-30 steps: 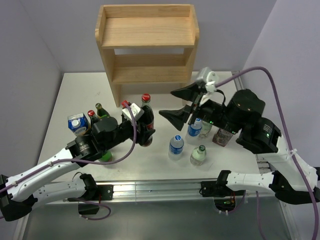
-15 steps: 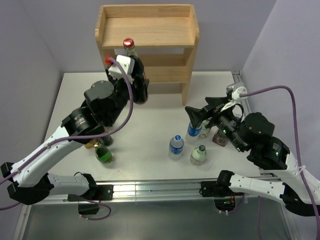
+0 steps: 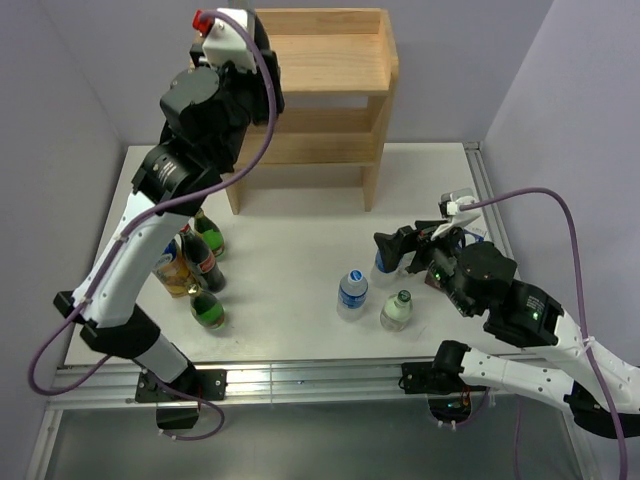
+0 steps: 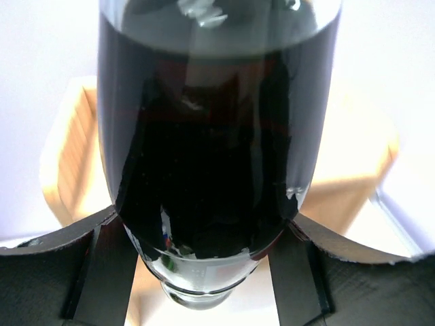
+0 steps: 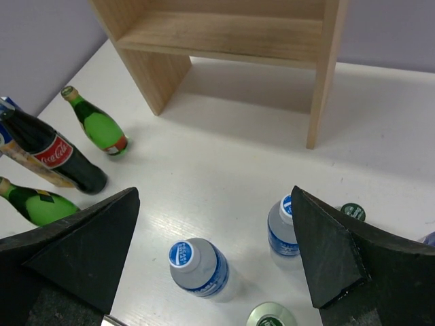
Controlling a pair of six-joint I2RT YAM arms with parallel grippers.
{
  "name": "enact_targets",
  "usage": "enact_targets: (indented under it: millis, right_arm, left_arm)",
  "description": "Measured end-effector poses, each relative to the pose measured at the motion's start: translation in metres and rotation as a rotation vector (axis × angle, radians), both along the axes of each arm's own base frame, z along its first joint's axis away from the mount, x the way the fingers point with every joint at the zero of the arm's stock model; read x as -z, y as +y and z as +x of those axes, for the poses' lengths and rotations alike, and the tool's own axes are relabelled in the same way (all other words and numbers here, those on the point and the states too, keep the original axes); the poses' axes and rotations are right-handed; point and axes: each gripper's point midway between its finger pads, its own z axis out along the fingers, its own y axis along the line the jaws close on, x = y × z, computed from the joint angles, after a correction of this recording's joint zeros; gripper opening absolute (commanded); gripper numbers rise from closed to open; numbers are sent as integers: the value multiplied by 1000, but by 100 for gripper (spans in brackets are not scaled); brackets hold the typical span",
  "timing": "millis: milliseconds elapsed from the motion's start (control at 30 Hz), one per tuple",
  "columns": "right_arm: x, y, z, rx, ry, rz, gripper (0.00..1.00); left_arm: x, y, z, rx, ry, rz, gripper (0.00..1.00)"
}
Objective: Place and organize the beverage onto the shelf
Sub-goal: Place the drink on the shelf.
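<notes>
The light-wood shelf (image 3: 330,70) stands at the back of the white table and also shows in the right wrist view (image 5: 224,30). My left gripper (image 3: 248,78) is raised beside the shelf's top left corner. It is shut on a dark cola bottle (image 4: 211,136), which fills the left wrist view between the fingers (image 4: 102,265), with the shelf's top board (image 4: 64,170) behind it. The arm hides that bottle in the top view. My right gripper (image 3: 395,245) is open and empty above two blue-capped water bottles (image 5: 197,265) (image 5: 285,227).
A green-capped white bottle (image 3: 397,310) stands near the water bottles (image 3: 351,290). At the left stand a second cola bottle (image 3: 205,265), green bottles (image 3: 210,235) (image 3: 208,310) and an amber-and-blue drink carton. The table's front rail (image 3: 320,378) is near.
My left arm has lifted the cola bottle from the table up to the shelf's top level. My right gripper has dropped and drawn back over the water bottles.
</notes>
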Motion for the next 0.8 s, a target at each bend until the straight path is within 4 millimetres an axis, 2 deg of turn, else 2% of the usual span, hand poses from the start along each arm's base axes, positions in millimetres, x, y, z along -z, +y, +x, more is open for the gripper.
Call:
enact_targets:
  millis: [100, 200, 400, 500, 667, 800]
  right_arm:
    - [8, 0, 0, 4, 14, -6, 99]
    - [18, -2, -1, 6, 29, -14, 99]
    - [28, -4, -4, 7, 43, -16, 99]
    - [30, -6, -5, 8, 47, -12, 99]
    - [34, -9, -7, 9, 55, -7, 99]
    - [36, -10, -8, 9, 59, -7, 99]
  left_arm:
    - [-21, 5, 16, -38, -54, 0, 0]
    - [-27, 13, 26, -77, -80, 21, 0]
    - [-23, 33, 46, -140, -85, 62, 0]
    - [-18, 43, 64, -161, -79, 67, 0]
    - [-1, 52, 95, -171, -52, 63, 0]
    - [-4, 55, 104, -157, -62, 27, 0]
